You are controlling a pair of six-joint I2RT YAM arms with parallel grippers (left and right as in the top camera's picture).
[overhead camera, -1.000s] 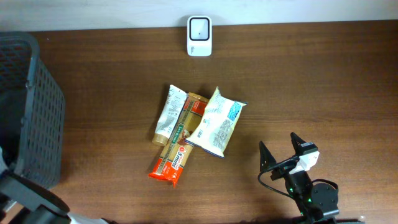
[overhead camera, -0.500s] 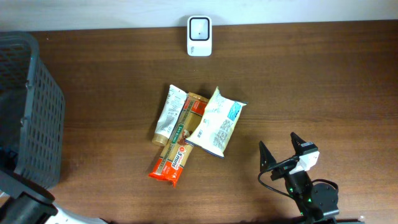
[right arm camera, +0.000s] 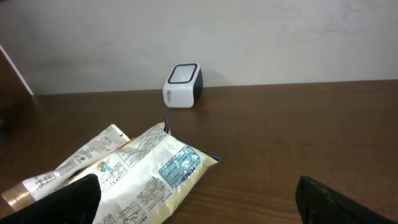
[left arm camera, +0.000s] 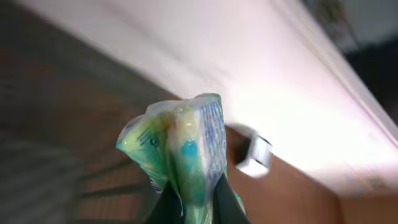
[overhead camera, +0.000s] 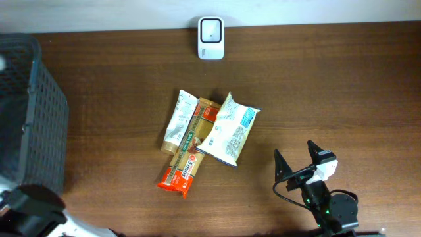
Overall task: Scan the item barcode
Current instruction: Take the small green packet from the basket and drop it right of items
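overhead: the white scanner (overhead camera: pixel 211 29) stands at the far edge of the brown table (overhead camera: pixel 342 92), near the middle. a dark mesh basket (overhead camera: pixel 33 112) sits at the left edge. in the middle of the table lies a small pile: a pale tube packet (overhead camera: pixel 177 122) on the left, an orange bar (overhead camera: pixel 186 164) running toward the near side, and a white pouch (overhead camera: pixel 231 128) with a blue label on the right, overlapping the bar. the right gripper (overhead camera: pixel 293 149) sits at the near right, well apart from the pile, with its jaws spread wide and nothing between them. the left arm (overhead camera: pixel 29 216) is a blur in the near left corner, and its jaws cannot be made out here.

left wrist: the picture is blurred. the left gripper (left arm camera: pixel 193 202) is pinched tight on the bottom of a crumpled green packet (left arm camera: pixel 180 146) with yellow and blue print, held upright in the air. the scanner (left arm camera: pixel 255 157) shows beyond it to the right, below a pale wall (left arm camera: pixel 205 56).

right wrist: the open fingers (right arm camera: pixel 56 202) frame the near corners. the white pouch (right arm camera: pixel 155 174) and pale tube packet (right arm camera: pixel 74 160) lie near on the left, with the scanner (right arm camera: pixel 183 85) farther back by the wall.
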